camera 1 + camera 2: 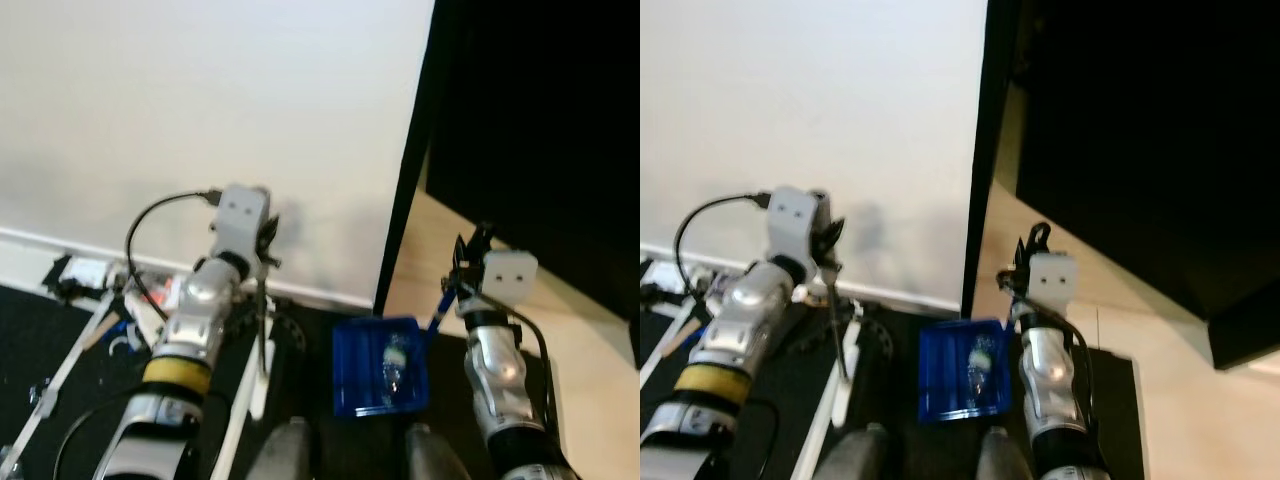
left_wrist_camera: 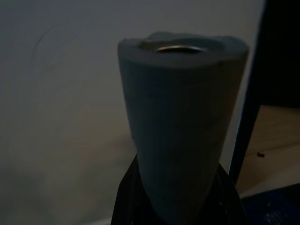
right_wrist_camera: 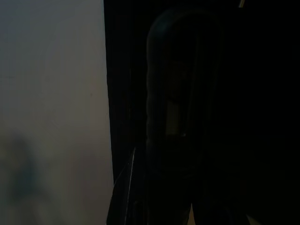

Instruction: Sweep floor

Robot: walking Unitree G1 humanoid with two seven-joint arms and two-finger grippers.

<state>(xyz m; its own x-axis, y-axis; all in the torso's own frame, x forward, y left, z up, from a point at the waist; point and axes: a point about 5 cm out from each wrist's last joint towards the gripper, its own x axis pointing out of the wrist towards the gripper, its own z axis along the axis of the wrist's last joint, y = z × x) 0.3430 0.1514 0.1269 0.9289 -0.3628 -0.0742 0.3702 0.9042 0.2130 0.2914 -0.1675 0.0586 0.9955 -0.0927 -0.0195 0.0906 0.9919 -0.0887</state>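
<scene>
My left gripper is raised before the white wall, shut on the broom handle, a thin rod that runs down towards the floor. The handle's grey padded top stands up between the fingers in the left wrist view. The blue dustpan lies on the dark floor between my arms, with a small pale bit of rubbish in it. Its blue handle rises to my right gripper, which is shut on it. The right wrist view is very dark, with a rounded handle end just made out.
A white wall with a skirting board is straight ahead, and a black upright edge with a dark opening lies to its right. Pale wood floor runs at the right. Cables and white clutter lie at the left. My feet are at the bottom.
</scene>
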